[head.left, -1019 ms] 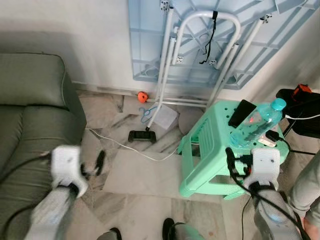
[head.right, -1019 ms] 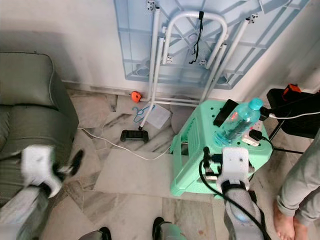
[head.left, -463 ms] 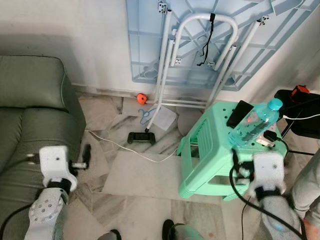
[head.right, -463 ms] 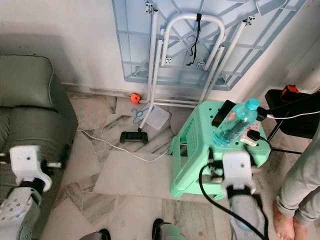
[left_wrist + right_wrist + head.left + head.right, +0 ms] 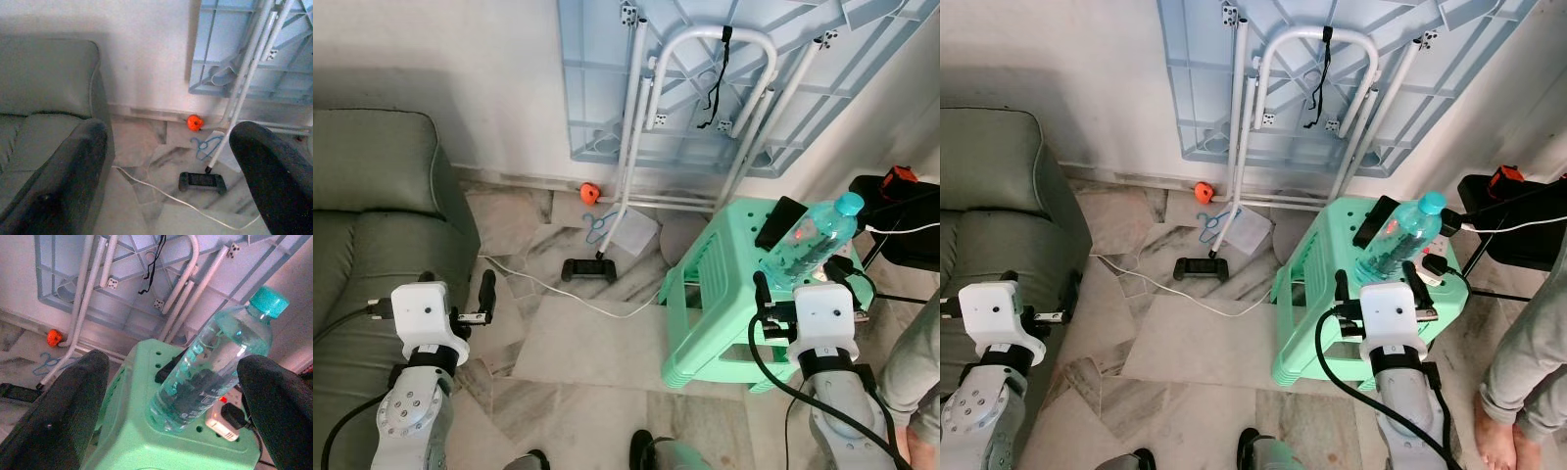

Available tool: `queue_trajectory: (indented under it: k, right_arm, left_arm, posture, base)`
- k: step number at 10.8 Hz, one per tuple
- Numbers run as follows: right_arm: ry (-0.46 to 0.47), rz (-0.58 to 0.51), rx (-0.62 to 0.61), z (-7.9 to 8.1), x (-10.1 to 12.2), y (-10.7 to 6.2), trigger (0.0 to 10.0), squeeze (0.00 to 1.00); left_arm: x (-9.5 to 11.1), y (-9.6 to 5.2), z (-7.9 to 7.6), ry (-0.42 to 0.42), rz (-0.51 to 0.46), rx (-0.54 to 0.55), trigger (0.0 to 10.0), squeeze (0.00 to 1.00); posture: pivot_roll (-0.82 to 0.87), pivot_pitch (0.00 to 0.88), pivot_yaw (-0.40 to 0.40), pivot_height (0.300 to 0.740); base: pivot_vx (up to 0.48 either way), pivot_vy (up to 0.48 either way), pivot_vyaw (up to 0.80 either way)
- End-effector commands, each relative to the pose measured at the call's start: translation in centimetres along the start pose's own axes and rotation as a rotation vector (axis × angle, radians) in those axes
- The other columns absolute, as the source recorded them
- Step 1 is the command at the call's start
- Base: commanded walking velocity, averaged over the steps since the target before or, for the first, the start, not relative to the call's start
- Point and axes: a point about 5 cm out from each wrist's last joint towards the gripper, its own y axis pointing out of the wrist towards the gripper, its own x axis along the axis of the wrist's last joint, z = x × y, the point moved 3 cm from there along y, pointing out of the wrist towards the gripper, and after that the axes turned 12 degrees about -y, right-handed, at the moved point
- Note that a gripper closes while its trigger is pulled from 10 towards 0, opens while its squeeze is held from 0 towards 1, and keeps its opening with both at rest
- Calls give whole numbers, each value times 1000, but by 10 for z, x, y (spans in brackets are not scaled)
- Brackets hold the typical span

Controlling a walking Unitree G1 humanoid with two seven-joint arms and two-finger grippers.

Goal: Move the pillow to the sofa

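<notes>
The grey-green sofa [image 5: 372,215] fills the left side, its seat cushion and armrest facing me; it also shows in the left wrist view as sofa [image 5: 44,98]. My left gripper [image 5: 455,289] is held low beside the sofa's front corner, open, with nothing between its fingers [image 5: 73,166]. My right gripper [image 5: 803,286] is raised in front of the green stool, also open and empty, its fingers [image 5: 73,396] pointing at the stool and bottle.
A mint-green stool [image 5: 715,294] at right carries a water bottle [image 5: 813,240], a phone [image 5: 781,220] and a plug. A folded blue table [image 5: 705,78] leans on the wall. A game controller [image 5: 587,271], white cable [image 5: 558,289] and orange ball [image 5: 592,193] lie on the marble floor. A person's leg [image 5: 1528,362] stands at far right.
My left arm, blurred in motion a second ago, has shifted only a little beside the sofa and is still moving slowly. The right gripper dipped, then rose a little in front of the stool.
</notes>
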Motion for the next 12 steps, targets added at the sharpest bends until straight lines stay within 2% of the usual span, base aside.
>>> queue_trajectory:
  k: [1, 2, 3, 4, 5, 6, 7, 8, 11, 12]
  right_arm:
    - [36, 58, -6, -3, -11, 0, 10000, 0]
    - [98, 83, -21, -6, -13, 4, 10000, 0]
    - [217, 116, -48, -8, -15, 7, 10000, 0]
    - [293, 131, -45, -8, -14, 9, 10000, 0]
    - [380, 155, -12, -1, -17, 10, 10000, 0]
    - [413, 170, -8, 0, -18, 10, 10000, 0]
    - [400, 147, 15, 3, -13, 14, 10000, 0]
    - [354, 108, 46, 6, -5, 16, 10000, 0]
    - [324, 123, 61, 7, -7, 15, 10000, 0]
    - [288, 109, 70, 8, -5, 16, 10000, 0]
  left_arm:
    - [2, 4, -3, -12, -5, 29, 10000, 0]
    - [18, 11, -8, 30, -78, 45, 10000, 0]
    - [18, 15, -23, -79, -52, -56, 10000, 0]
    - [3, 15, -33, -204, 47, -98, 10000, 0]
    - [-10, 18, -43, -399, 160, -96, 10000, 0]
    - [-10, 20, -45, -394, 167, -106, 10000, 0]
    - [-7, 23, -47, -376, 154, -112, 10000, 0]
    - [-5, 22, -44, -340, 141, -113, 10000, 0]
    - [-4, 23, -40, -334, 159, -100, 10000, 0]
    - [-4, 24, -40, -317, 156, -103, 10000, 0]
  posture:
    - [-116, 196, -77, 740]
    - [-116, 194, -79, 740]
    - [-117, 193, -78, 740]
    - [-119, 193, -78, 740]
    - [-113, 191, -78, 740]
    - [-110, 190, -78, 740]
    - [-109, 186, -75, 740]
    - [-110, 182, -75, 740]
    - [-105, 176, -74, 740]
    - [-103, 173, -72, 740]
  base:
    - [0, 0, 0]
    - [0, 0, 0]
    - [0, 0, 0]
    - [0, 0, 0]
    - [0, 0, 0]
    - [0, 0, 0]
    - [0, 0, 0]
    - [0, 0, 0]
    - [0, 0, 0]
    - [0, 0, 800]
